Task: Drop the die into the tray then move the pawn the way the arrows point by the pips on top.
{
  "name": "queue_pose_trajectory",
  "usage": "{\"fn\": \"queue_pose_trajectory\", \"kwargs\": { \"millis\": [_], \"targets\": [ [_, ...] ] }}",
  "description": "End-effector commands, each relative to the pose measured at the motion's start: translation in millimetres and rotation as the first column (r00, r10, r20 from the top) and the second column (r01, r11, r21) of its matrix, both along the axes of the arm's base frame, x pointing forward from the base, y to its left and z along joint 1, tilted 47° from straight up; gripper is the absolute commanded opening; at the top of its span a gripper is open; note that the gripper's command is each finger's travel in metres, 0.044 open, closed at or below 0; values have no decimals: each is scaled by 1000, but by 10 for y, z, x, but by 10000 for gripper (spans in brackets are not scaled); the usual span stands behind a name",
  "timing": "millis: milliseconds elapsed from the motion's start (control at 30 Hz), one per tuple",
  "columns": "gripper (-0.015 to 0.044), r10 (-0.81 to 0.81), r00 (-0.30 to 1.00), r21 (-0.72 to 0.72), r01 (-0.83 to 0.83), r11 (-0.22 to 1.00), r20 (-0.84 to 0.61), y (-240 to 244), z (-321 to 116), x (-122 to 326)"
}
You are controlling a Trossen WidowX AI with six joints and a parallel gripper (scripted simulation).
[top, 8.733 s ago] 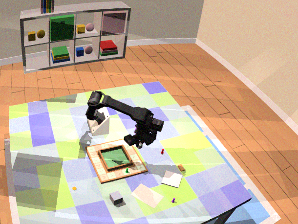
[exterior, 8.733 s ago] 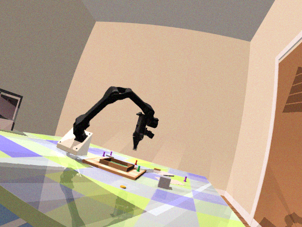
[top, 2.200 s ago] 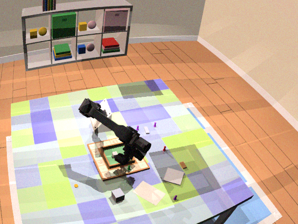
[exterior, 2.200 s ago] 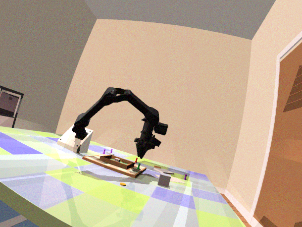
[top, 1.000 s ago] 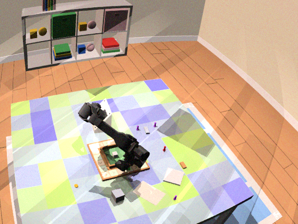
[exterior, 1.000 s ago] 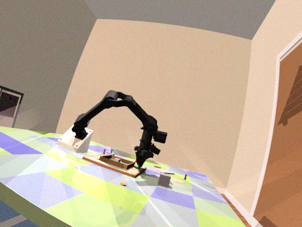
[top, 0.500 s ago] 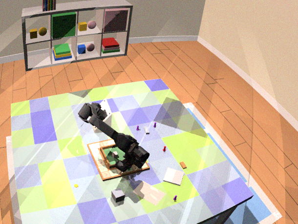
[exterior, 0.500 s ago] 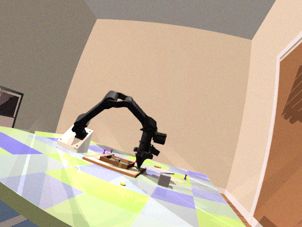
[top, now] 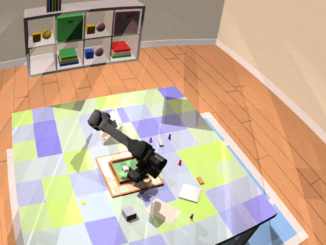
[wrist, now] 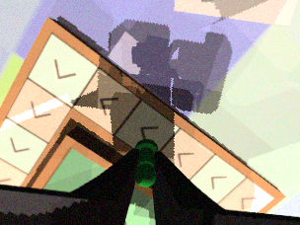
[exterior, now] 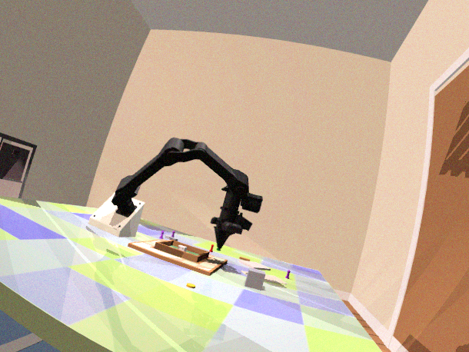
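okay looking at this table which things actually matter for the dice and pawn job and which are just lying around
Part of the job:
- board with arrow squares
- dice tray
- white die lying in the tray
- green pawn, clamped in the gripper above the board

Just lying about:
- red pawn
- purple pawns
- grey cube
- yellow disc
- white cards
- orange block

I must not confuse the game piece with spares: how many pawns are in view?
5. Green pawn in the pincer above the board; two purple behind the board; red right of it; purple near the front. Others may be hidden.
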State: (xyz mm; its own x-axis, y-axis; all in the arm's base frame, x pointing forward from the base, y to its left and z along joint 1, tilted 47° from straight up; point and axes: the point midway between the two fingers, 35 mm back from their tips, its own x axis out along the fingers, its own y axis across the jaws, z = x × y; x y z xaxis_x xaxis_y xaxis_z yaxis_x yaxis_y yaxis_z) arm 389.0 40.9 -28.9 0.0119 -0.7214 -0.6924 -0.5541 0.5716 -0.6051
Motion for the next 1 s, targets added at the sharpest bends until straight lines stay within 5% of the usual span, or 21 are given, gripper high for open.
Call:
{"fn": "queue_pose_trajectory", "kwargs": {
  "millis": [0, 467, 967],
  "targets": [
    [0, -1, 1000, 11, 1, 1000, 14, 176, 174, 20],
    [0, -5, 1000, 5, 5, 1000, 12, 562, 588, -64],
    [0, -5, 1000, 8, 5, 1000, 14, 643, -567, -116]
  ]
}}
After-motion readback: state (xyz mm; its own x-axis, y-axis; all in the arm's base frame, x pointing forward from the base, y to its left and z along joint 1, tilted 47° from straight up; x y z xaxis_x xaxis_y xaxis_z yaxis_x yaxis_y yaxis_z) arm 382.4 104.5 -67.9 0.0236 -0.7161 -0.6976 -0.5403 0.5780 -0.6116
